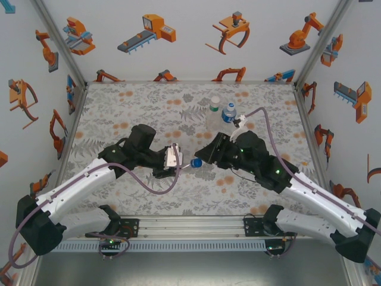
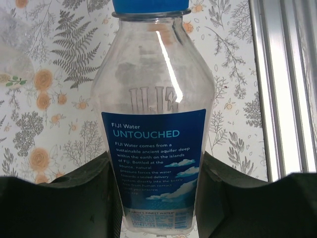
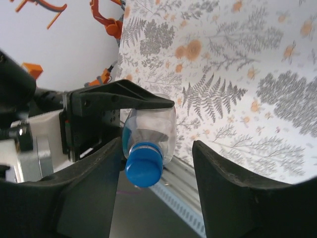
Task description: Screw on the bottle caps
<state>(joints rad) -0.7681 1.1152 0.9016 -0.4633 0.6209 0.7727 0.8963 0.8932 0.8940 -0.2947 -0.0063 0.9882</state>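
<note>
Plainly, our left gripper (image 2: 156,166) is clamped on the bottle (image 2: 156,124). In the left wrist view its two dark fingers (image 2: 59,203) press the blue label from either side at the lower edge of the frame, and the blue cap (image 2: 151,5) sits on the neck at the top edge.

From above, we see that left gripper (image 1: 177,158) just left of the frame's centre, holding the bottle on its side above the table (image 1: 119,107), with the blue cap (image 1: 195,162) pointing right toward the right gripper (image 1: 206,154).

Our right gripper (image 3: 156,148) has its jaws well apart. In the right wrist view the blue cap (image 3: 143,163) lies between its fingers (image 3: 89,198), close to the finger on the left of the frame and clear of the one on the right. We cannot tell whether the nearer finger touches the cap. Behind the cap the bottle (image 3: 153,126) runs back into the left gripper (image 3: 119,96) at centre left.

Upper centre of the top view, a wide bottle (image 1: 213,114) and a slim bottle (image 1: 230,113) stand upright just beside each other, apart from both grippers.
</note>
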